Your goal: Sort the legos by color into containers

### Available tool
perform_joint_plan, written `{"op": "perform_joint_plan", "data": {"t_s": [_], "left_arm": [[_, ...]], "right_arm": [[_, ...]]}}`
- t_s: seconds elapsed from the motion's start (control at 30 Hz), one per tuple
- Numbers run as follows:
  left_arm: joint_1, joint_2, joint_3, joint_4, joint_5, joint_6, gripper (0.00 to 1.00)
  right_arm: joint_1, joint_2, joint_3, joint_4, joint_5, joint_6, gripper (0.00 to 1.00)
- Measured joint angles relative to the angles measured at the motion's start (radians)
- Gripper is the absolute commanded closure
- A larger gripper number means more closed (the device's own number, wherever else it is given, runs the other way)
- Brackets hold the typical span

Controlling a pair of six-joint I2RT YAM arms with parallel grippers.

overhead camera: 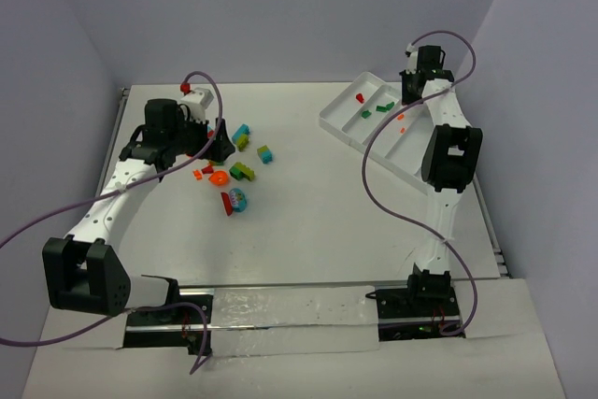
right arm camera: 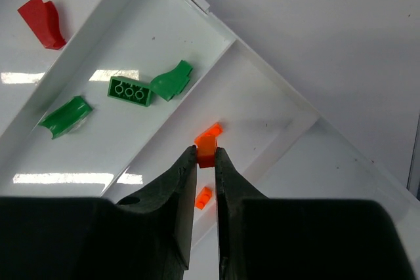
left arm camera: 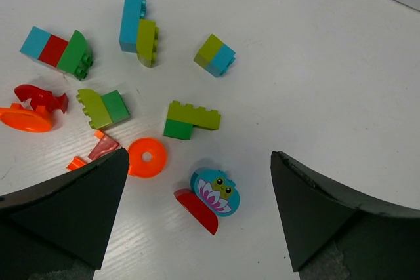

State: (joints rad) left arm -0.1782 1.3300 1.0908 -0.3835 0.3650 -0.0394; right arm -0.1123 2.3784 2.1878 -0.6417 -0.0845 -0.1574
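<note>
An orange brick was clamped between the jaws of the right gripper, over a compartment of the white tray in which two other small orange pieces lay. The next compartment held three green bricks, and the one beyond it a red brick. The tray sat at the far right of the table. Well apart on the left, the other bricks lay loose on the table: green, yellow-green, cyan, red, and an orange ring. The left gripper hung over them, its jaws wide apart and holding nothing.
</note>
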Motion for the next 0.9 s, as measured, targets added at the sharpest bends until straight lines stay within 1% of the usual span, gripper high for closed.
{"op": "perform_joint_plan", "data": {"t_s": [0.13,0.17,0.27,0.3,0.4,0.5,0.57,0.6,0.67,0.83,0.87,0.9], "left_arm": [[0.007,0.0,0.0,0.0,-0.023,0.002,0.01],[0.01,0.0,0.0,0.0,-0.026,0.003,0.01],[0.024,0.0,0.0,-0.001,-0.037,0.003,0.01],[0.029,0.0,0.0,-0.002,-0.04,0.005,0.01],[0.055,0.0,0.0,-0.003,-0.044,0.013,0.02],[0.086,0.0,-0.005,-0.012,-0.039,0.041,0.07],[0.114,0.0,-0.015,-0.026,-0.032,0.075,0.12],[0.13,0.0,-0.023,-0.033,-0.027,0.091,0.14],[0.163,0.0,-0.045,-0.045,-0.019,0.129,0.2],[0.229,0.014,-0.112,-0.076,-0.017,0.242,0.23],[0.233,0.023,-0.122,-0.077,-0.017,0.264,0.23],[0.235,0.035,-0.132,-0.077,-0.015,0.291,0.23]], "right_arm": [[-0.002,0.009,0.018,0.003,0.016,0.012,0.66],[-0.002,0.009,0.019,0.006,0.018,0.015,0.59],[-0.003,0.009,0.025,0.01,0.018,0.02,0.47],[-0.003,0.009,0.025,0.01,0.018,0.022,0.45],[-0.003,0.009,0.025,0.01,0.017,0.026,0.44],[-0.003,0.009,0.025,0.01,0.014,0.027,0.43],[-0.003,0.006,0.022,0.008,0.004,0.03,0.4],[-0.001,-0.003,0.012,0.007,-0.008,0.033,0.37],[0.003,-0.032,-0.018,-0.004,-0.03,0.036,0.32],[0.039,-0.195,-0.152,-0.017,-0.09,0.045,0.19],[0.054,-0.236,-0.18,-0.018,-0.106,0.046,0.12],[0.069,-0.274,-0.202,-0.018,-0.121,0.049,0.11]]}}
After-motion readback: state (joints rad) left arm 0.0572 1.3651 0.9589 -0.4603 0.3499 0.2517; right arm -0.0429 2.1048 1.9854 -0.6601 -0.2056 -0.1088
